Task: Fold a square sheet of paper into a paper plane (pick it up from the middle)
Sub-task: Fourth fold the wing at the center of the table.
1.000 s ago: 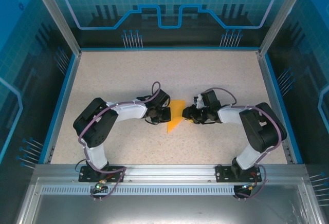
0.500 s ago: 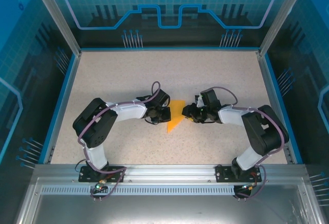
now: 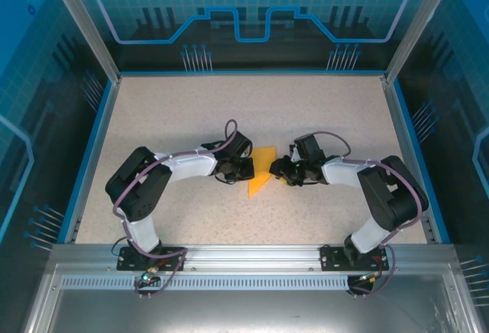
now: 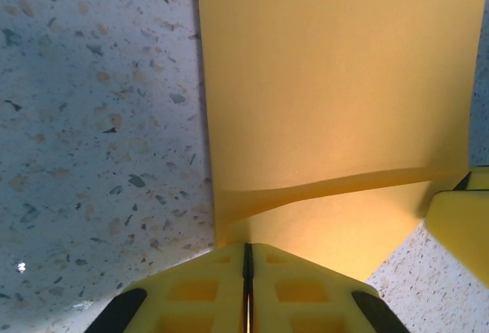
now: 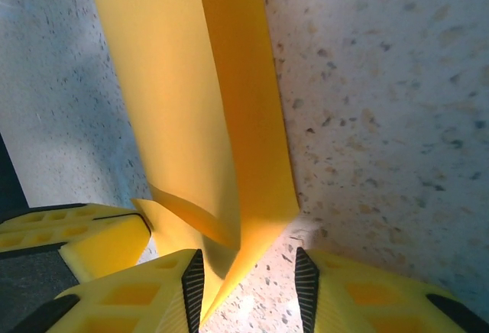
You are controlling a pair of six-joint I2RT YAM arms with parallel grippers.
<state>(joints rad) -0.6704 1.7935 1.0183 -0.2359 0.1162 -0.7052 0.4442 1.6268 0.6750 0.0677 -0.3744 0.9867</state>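
The left arm (image 3: 164, 166) and right arm (image 3: 367, 176) have black joint housings with white link shells between them. From each black base plate (image 3: 149, 255) a thin purple-grey cable (image 3: 228, 127) runs up along the arm. The fingers (image 4: 191, 293) are yellow, moulded with square pockets and edged in ribbed black.

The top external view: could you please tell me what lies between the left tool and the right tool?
The folded orange-yellow paper lies between the left tool and the right tool, on the speckled table, as the top view shows.
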